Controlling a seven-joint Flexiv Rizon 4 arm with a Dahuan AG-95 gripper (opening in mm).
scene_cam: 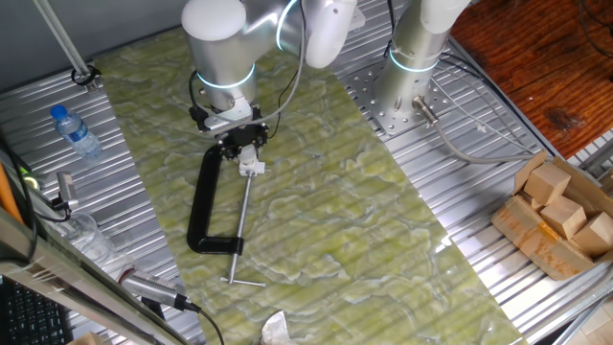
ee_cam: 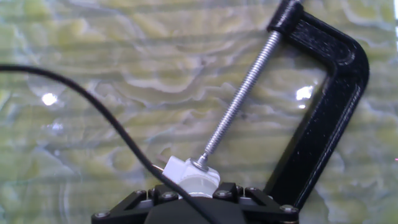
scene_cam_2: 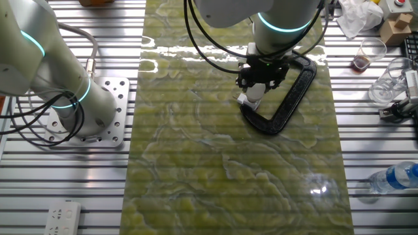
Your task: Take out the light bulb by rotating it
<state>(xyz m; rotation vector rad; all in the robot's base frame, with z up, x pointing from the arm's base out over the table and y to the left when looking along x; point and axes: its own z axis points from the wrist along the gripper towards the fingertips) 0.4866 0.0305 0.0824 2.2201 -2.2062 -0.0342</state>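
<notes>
The light bulb (ee_cam: 198,185) shows in the hand view only as a whitish-grey round stub between my fingers; most of it is hidden under the hand. It sits in the small white square socket piece (ee_cam: 178,168), which the screw (ee_cam: 239,99) of the black C-clamp (ee_cam: 323,118) presses. My gripper (ee_cam: 196,198) stands right over the socket with a finger close on each side of the bulb, and looks shut on it. In one fixed view the gripper (scene_cam: 241,144) is at the clamp's (scene_cam: 203,206) top end, above the socket (scene_cam: 253,166). The other fixed view shows the gripper (scene_cam_2: 260,81), socket (scene_cam_2: 251,98) and clamp (scene_cam_2: 294,91).
A black cable (ee_cam: 93,102) crosses the hand view. A clear bottle with a blue cap (scene_cam: 75,131) stands at the left. A box of wooden blocks (scene_cam: 560,216) stands at the right. A second arm's base (scene_cam: 412,67) stands behind the green mat (scene_cam: 335,220).
</notes>
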